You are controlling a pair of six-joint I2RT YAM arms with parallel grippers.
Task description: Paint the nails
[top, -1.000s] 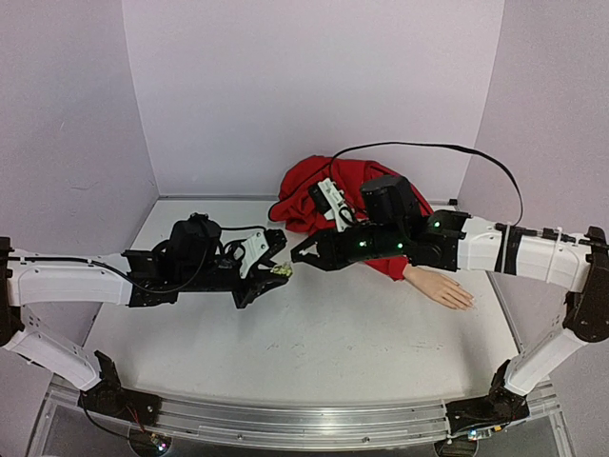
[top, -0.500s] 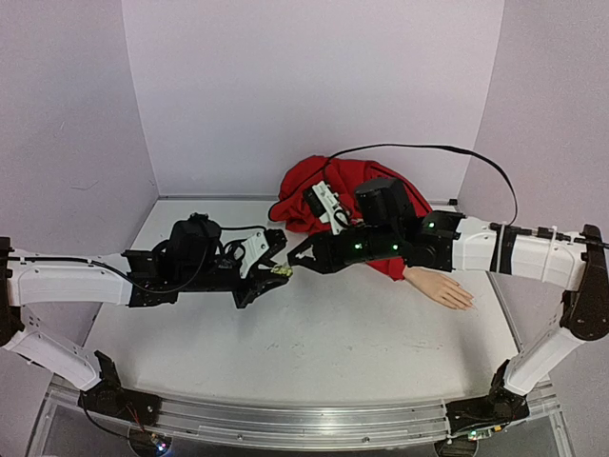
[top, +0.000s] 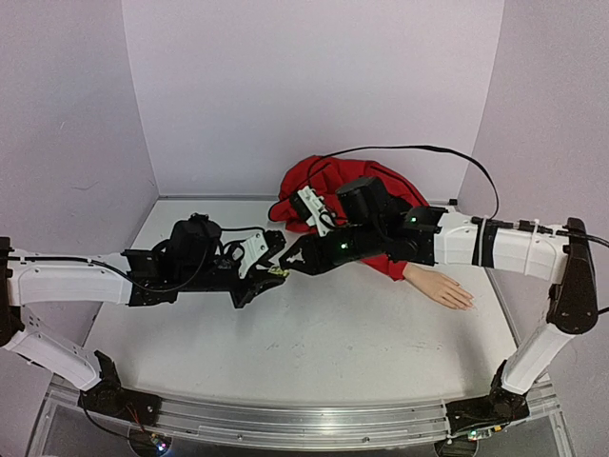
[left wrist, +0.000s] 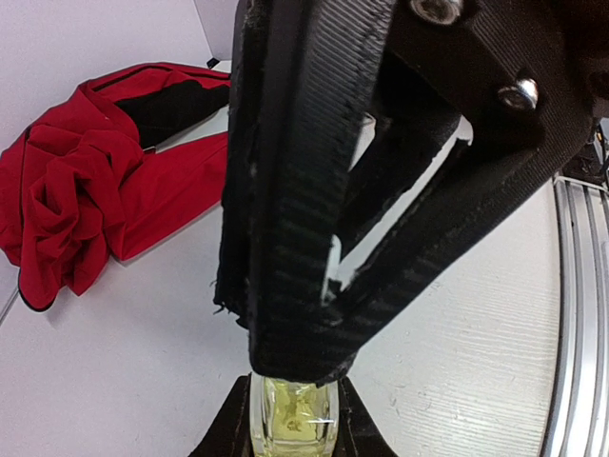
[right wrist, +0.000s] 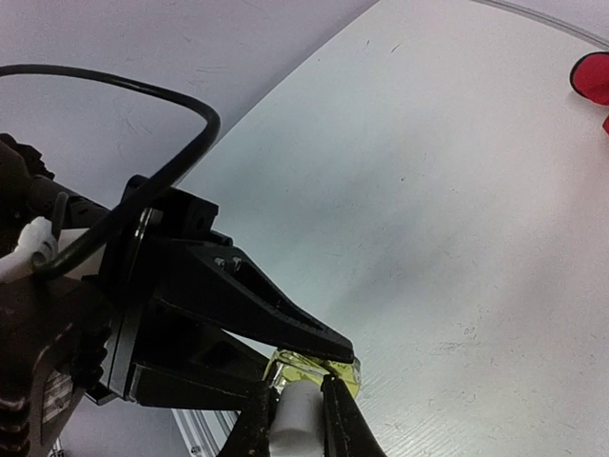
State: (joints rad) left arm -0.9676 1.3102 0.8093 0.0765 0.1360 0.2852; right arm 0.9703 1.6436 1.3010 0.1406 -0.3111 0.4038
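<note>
Top view: the left gripper (top: 276, 270) is closed on a small yellowish bottle (top: 283, 271) near the table's middle; the right gripper (top: 290, 264) meets it tip to tip, pinched shut at the bottle's top; the table (top: 314, 352) lies bare from there to the metal rail (top: 285, 424) along the near edge; a red jacket (top: 328, 195) is heaped against the back wall; the mannequin hand (top: 440, 286) sticks out of its sleeve near the table's right edge, well apart from both grippers; the nails (top: 465, 303) at its fingertips are too small to make out.

Left wrist view: the bottle sits between the left fingers (left wrist: 228, 433); the right gripper's black fingers cover its top; the jacket lies off to the left; the rail runs down the right side.

Right wrist view: the right fingers (right wrist: 255, 428) clamp a white cap (right wrist: 290, 427); the bottle's yellowish glass shows just beyond it; bare table stretches away to the wall.
</note>
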